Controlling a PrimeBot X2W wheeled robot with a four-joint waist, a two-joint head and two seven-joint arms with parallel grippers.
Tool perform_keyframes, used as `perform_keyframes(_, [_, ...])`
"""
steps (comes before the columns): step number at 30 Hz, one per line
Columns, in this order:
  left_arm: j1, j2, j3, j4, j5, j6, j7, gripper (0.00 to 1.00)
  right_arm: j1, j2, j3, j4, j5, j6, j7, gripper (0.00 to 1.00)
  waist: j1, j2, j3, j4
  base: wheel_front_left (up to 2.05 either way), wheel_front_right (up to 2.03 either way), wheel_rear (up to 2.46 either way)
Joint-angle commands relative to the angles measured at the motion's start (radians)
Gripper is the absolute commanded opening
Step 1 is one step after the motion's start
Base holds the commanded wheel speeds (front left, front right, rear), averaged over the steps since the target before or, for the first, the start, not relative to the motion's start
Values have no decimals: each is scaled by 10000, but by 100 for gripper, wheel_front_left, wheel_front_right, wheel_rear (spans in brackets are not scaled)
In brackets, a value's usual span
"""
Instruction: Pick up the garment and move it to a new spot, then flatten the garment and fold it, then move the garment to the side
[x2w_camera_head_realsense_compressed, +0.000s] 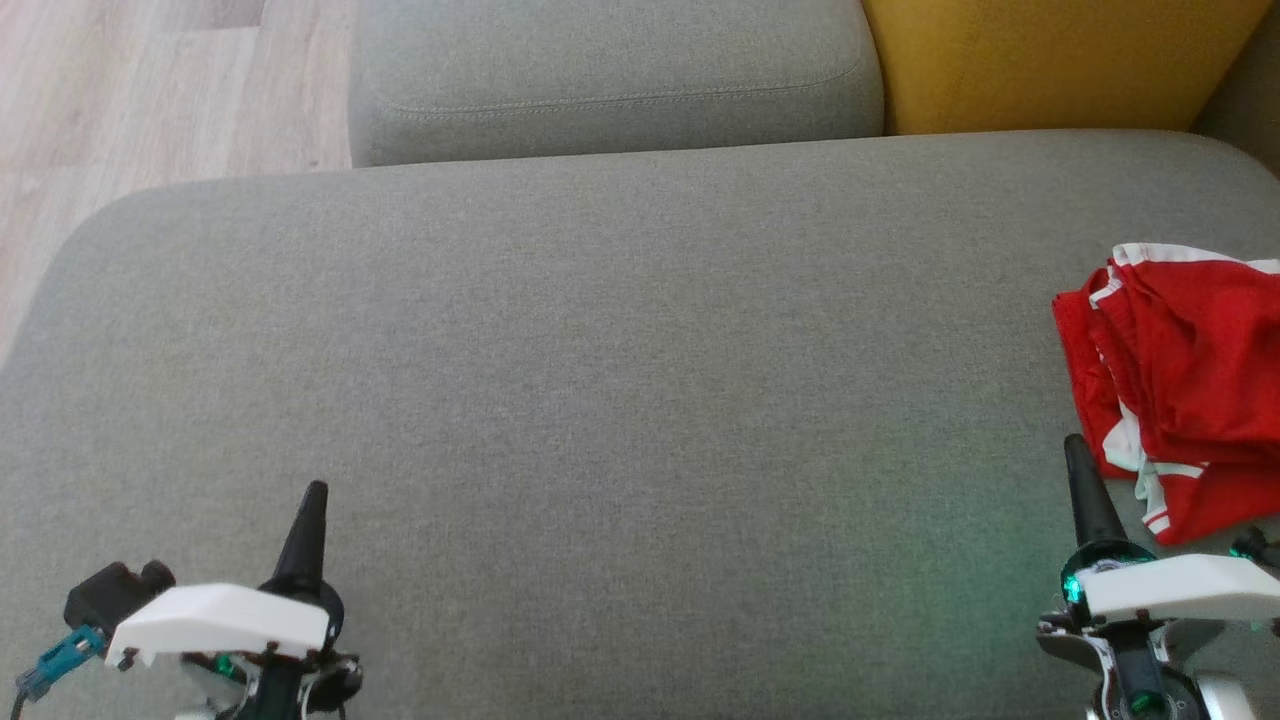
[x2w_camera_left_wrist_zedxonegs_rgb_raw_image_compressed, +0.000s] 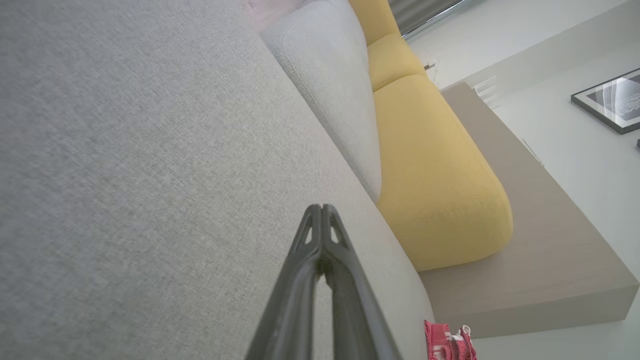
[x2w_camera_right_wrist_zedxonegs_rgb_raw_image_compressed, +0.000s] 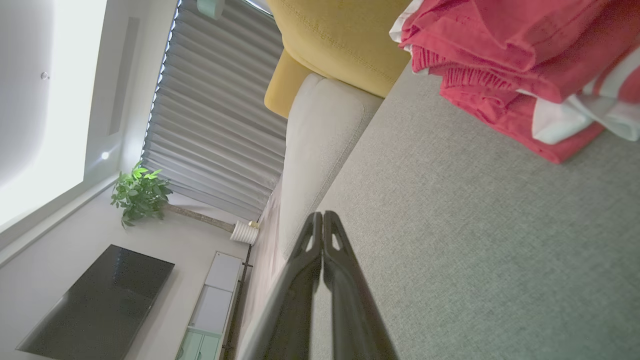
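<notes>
Both sets of fingers are pressed fully together and hold nothing. The left fingers (x2w_camera_head_realsense_compressed: 303, 545) sit at the lower left of the head view, pointing up over bare grey fabric. The right fingers (x2w_camera_head_realsense_compressed: 1088, 500) sit at the lower right, with their tip just beside the near-left edge of the garment (x2w_camera_head_realsense_compressed: 1190, 380). In the right wrist view there's a clear strip of fabric between them and the cloth, so no contact. Can't tell if either pair actually rests on the seat or hangs just above it.

The garment is a bright red piece with white trim and stripes, plus some ribbed-looking edging. It's folded into a fairly neat pile, layers stacked on each other. It lies at the far right of the seat (x2w_camera_head_realsense_compressed: 600, 400) and runs off the head view's right edge.

The seat is a wide grey woven sofa cushion, smooth and flat. Behind it there's a grey back cushion (x2w_camera_head_realsense_compressed: 610, 80) with a yellow cushion (x2w_camera_head_realsense_compressed: 1050, 60) right next to it. Pale wood floor (x2w_camera_head_realsense_compressed: 150, 90) shows at the upper left.

Further out, the right wrist view catches grey blinds (x2w_camera_right_wrist_zedxonegs_rgb_raw_image_compressed: 220, 110), a green potted plant (x2w_camera_right_wrist_zedxonegs_rgb_raw_image_compressed: 140, 195), a dark flat screen (x2w_camera_right_wrist_zedxonegs_rgb_raw_image_compressed: 100, 300) and a pale low cabinet (x2w_camera_right_wrist_zedxonegs_rgb_raw_image_compressed: 210, 300). The left wrist view has a framed picture (x2w_camera_left_wrist_zedxonegs_rgb_raw_image_compressed: 610, 100) on a white wall.
</notes>
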Motion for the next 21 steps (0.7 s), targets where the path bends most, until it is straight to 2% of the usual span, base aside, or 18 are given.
perform_keyframes(1, [-659,27,397,-238,-289,-117,56,0,-605,-190,65,-272,350,54,-76,0,0,-1,2,-2,0,0,0])
perform_keyframes(21, [-965,-291,1137,52,-2411,-649,552,0,-933,-192,-133,185,2677,65,-45,0,0,-1,37,-37,0,0,0])
